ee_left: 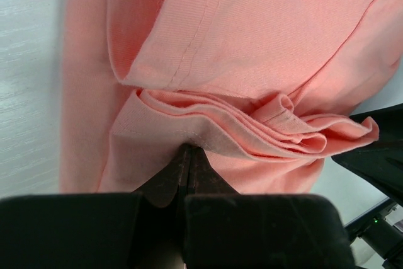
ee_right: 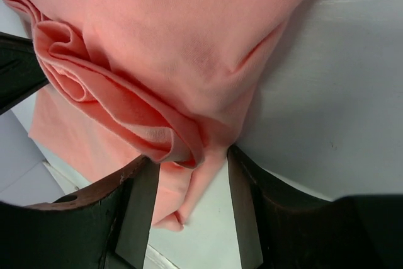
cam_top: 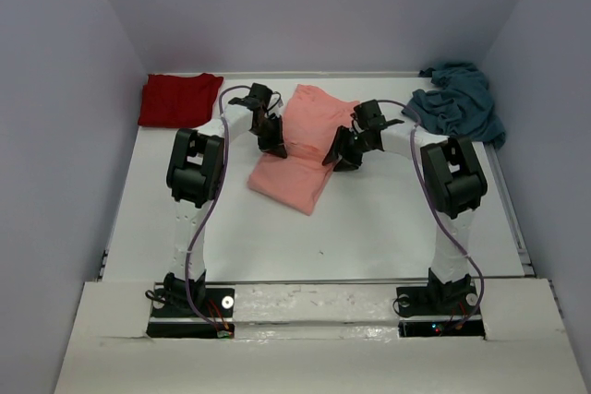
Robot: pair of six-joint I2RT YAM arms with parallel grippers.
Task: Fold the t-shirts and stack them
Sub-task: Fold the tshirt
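The salmon-pink t-shirt (cam_top: 297, 159) lies partly folded in the middle of the table, between both arms. My left gripper (cam_top: 271, 142) is at its left edge, shut on a pinch of the pink cloth (ee_left: 208, 146), with layered folds bunched just beyond its tips (ee_left: 187, 150). At the shirt's right edge is my right gripper (cam_top: 343, 158). Its jaws stand apart around a hanging fold of the pink shirt (ee_right: 182, 137), with a gap visible beside the cloth. The dark red t-shirt (cam_top: 179, 99) lies folded flat at the back left. The teal-blue t-shirt (cam_top: 457, 103) is crumpled at the back right.
White table (cam_top: 369, 228) with a raised lip along its right and front edges. Pale walls close in the left, back and right sides. The two arm bases (cam_top: 189, 306) sit on the near ledge. In the left wrist view, part of the right arm (ee_left: 378, 155) shows at the right.
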